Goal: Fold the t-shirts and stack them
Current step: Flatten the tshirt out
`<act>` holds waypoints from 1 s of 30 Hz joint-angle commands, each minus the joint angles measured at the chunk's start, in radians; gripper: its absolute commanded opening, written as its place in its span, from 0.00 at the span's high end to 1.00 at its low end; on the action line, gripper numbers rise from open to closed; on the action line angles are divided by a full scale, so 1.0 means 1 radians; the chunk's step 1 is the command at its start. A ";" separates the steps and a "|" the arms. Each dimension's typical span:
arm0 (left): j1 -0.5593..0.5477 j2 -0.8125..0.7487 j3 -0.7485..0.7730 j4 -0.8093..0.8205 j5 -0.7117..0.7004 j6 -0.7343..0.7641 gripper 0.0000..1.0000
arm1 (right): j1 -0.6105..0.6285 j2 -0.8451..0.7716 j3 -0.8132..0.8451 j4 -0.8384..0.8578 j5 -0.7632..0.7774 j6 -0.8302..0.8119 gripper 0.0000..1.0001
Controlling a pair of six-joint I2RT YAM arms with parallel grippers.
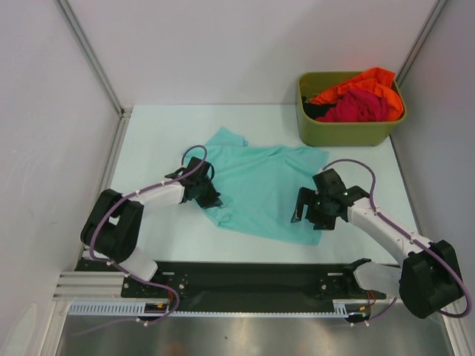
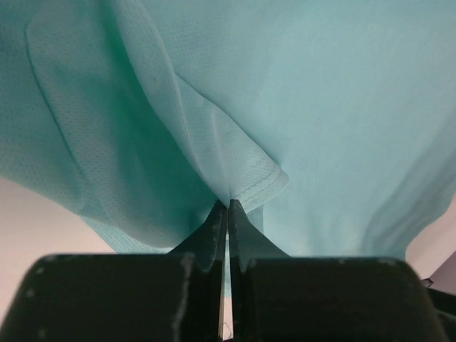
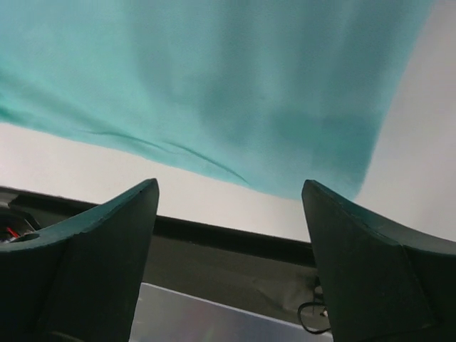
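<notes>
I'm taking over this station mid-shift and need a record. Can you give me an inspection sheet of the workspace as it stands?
Surface: white table, no stains visible.
Job's things: teal t-shirt spread unfolded mid-table; orange t-shirt and magenta t-shirt bunched in the olive-green bin, far right corner.
Clutter: nothing seen.
Grippers: left gripper shut on a fold of the teal t-shirt; right gripper open at the shirt's near right edge.
Cables: purple cables looped above each wrist.
Surroundings: white walls on three sides.
</notes>
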 commanded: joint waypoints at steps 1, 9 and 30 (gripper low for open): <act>0.005 -0.015 0.043 -0.002 0.014 0.019 1.00 | -0.050 -0.030 -0.051 -0.076 0.080 0.200 0.17; 0.007 -0.195 0.073 -0.118 -0.069 0.138 0.99 | -0.296 -0.295 -0.219 -0.133 -0.032 0.374 0.18; 0.004 -0.422 0.049 -0.133 -0.020 0.238 1.00 | -0.322 -0.320 -0.390 0.005 -0.124 0.442 0.53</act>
